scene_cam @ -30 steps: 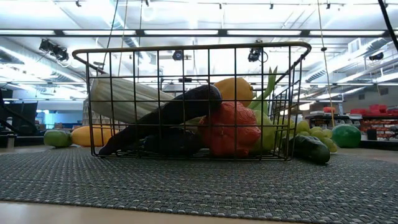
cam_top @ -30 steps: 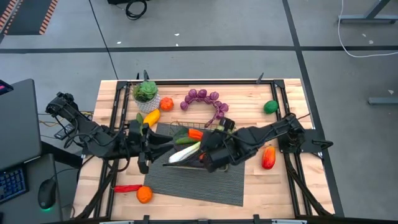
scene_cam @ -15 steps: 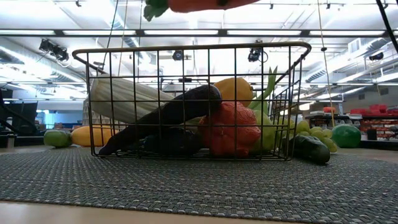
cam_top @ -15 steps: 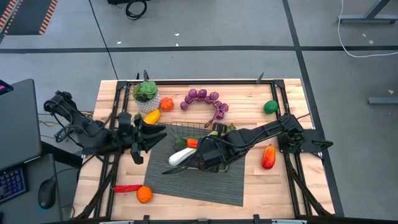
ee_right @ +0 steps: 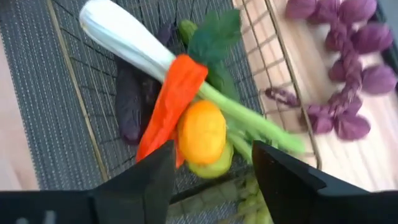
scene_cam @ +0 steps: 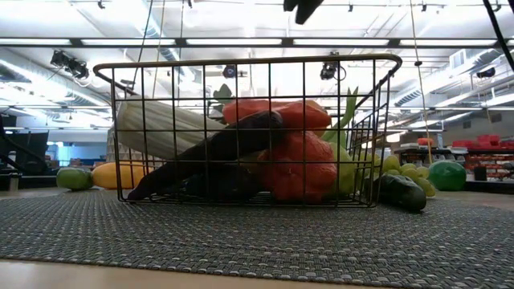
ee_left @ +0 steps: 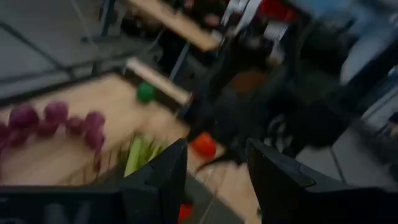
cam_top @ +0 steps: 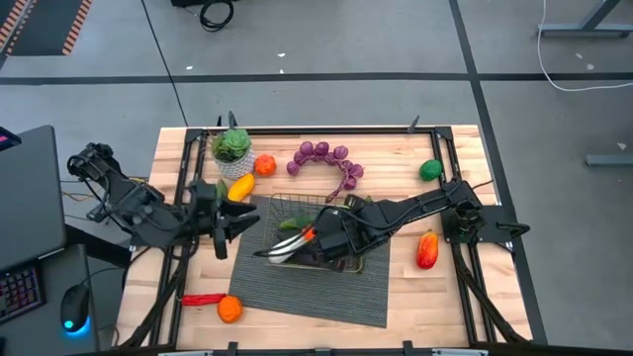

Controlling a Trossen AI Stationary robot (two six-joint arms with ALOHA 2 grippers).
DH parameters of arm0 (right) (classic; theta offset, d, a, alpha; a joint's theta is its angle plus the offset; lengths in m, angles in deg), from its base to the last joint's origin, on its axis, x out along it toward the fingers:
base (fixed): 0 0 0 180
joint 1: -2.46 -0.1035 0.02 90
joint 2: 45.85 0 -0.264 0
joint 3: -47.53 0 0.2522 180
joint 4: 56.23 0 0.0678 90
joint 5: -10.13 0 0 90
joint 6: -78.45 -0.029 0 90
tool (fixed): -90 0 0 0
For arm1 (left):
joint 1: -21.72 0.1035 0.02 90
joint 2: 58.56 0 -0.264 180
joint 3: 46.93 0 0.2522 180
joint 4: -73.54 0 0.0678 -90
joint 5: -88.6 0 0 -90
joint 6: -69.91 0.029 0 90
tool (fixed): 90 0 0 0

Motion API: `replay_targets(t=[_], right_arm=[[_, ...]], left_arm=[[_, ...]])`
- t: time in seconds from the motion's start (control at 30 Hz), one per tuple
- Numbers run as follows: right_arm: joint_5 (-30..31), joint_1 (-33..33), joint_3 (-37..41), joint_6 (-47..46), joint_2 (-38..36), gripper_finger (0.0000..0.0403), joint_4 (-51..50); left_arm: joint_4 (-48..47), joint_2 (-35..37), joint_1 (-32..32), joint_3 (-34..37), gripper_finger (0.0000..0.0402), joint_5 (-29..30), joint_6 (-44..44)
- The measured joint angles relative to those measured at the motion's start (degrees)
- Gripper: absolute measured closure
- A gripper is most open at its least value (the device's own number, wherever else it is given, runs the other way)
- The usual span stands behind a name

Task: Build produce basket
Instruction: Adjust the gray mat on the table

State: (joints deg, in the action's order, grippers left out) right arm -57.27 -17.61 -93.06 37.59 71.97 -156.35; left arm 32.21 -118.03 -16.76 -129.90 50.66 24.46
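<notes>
The brass wire basket [cam_top: 287, 205] stands on the dark ribbed mat [cam_top: 297, 297]. Inside it lie a white-green leek [ee_right: 124, 34], a dark eggplant [ee_right: 127, 102], an orange [ee_right: 202, 130] and other produce. An orange carrot [ee_right: 168, 106] rests slantwise on top of them, and the low view shows the carrot [scene_cam: 273, 111] below the rim [scene_cam: 241, 63]. My right gripper [ee_right: 212, 152] hangs open above the basket, clear of the carrot; its fingertips [scene_cam: 299, 8] stay above the rim. My left gripper [cam_top: 237, 220] is open and holds nothing, just left of the basket.
Loose on the table: a string of purple onions [cam_top: 326, 158] behind the basket, a green apple [cam_top: 429, 169] far right, a red pepper [cam_top: 426, 249] right, a potted succulent [cam_top: 233, 150], an orange [cam_top: 264, 164] and a yellow pepper [cam_top: 240, 187] far left, a red chili [cam_top: 203, 298] and another orange [cam_top: 229, 310] near left.
My right gripper has come down over the basket with the carrot and opened. The carrot has dropped from above the rim onto the produce inside. My left gripper has drawn back a little toward the table's left edge, away from the basket.
</notes>
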Motion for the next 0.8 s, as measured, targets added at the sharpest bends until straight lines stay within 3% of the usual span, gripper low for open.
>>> replay_targets(t=[0.13, 0.4, 0.6, 0.8], right_arm=[[-3.98, -1.26, 0.00, -5.65, -0.08, 0.0163, -2.43], [-17.88, -6.81, 0.00, -20.42, -0.07, 0.0160, -2.76], [-14.59, -13.31, 0.56, -34.31, 0.24, 0.0160, -1.11], [-12.47, -17.26, 9.14, -45.22, 0.26, 0.0160, 3.68]], left_arm=[[-12.60, 0.00, 0.04, 0.00, 0.0230, -6.51, -9.25], [-36.81, -0.11, 0.04, 0.04, 0.0230, -18.84, -24.25], [-44.27, -0.11, 0.10, 1.07, 0.0230, -25.40, -26.99], [-39.10, -0.13, 0.44, 6.47, 0.0230, -32.45, -30.34]])
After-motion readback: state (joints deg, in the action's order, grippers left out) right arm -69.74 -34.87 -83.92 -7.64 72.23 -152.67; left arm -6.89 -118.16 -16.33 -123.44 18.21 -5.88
